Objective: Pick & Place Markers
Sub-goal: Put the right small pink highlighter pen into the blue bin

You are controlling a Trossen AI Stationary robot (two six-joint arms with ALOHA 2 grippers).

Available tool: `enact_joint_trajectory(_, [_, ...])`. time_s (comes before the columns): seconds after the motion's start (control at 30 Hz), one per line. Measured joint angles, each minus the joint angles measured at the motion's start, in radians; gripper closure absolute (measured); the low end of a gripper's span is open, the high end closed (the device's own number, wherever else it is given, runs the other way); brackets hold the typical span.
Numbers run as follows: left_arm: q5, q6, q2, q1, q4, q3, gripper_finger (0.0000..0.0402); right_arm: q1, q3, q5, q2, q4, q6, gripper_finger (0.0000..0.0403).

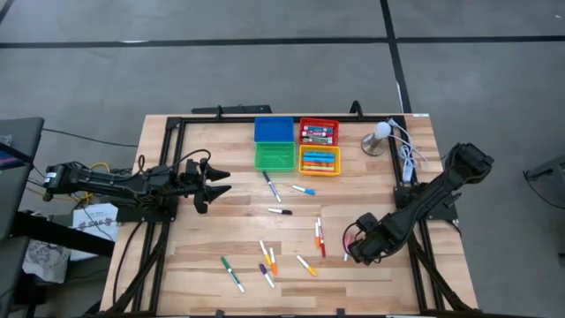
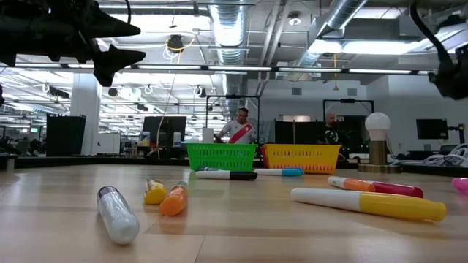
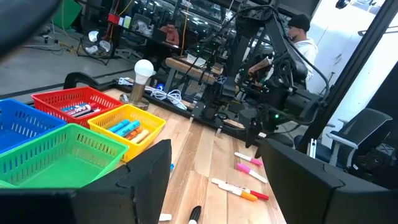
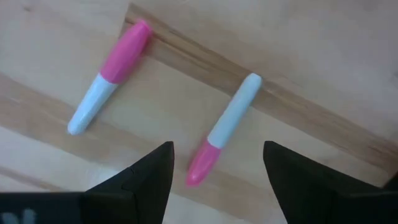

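Note:
Several markers lie flat and scattered on the wooden table, among them a green-capped one and a black-capped one. Near the right edge lie two pink-capped white markers, side by side. My right gripper hangs open above them, pointing down. One marker's pink cap shows in the gap between its fingers, and the fingers are clear of it. My left gripper stands open and level above the table's left side, with nothing between its fingers.
Four bins stand at the back middle: blue, red, green and yellow. The red and yellow ones hold markers. A white-bulbed lamp with a cable stands at the back right. People show in the room behind the table.

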Motion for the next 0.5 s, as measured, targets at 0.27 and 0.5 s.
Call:
enact_joint_trajectory(0.27, [0.0, 0.0, 0.0, 0.0, 0.0, 0.0, 0.0152, -0.019, -0.139, -0.011, -0.004, 0.176, 0.041, 0.0171])
enact_joint_trajectory(0.5, [0.0, 0.0, 0.0, 0.0, 0.0, 0.0, 0.0152, -0.046, -0.154, -0.021, -0.004, 0.182, 0.015, 0.0197])
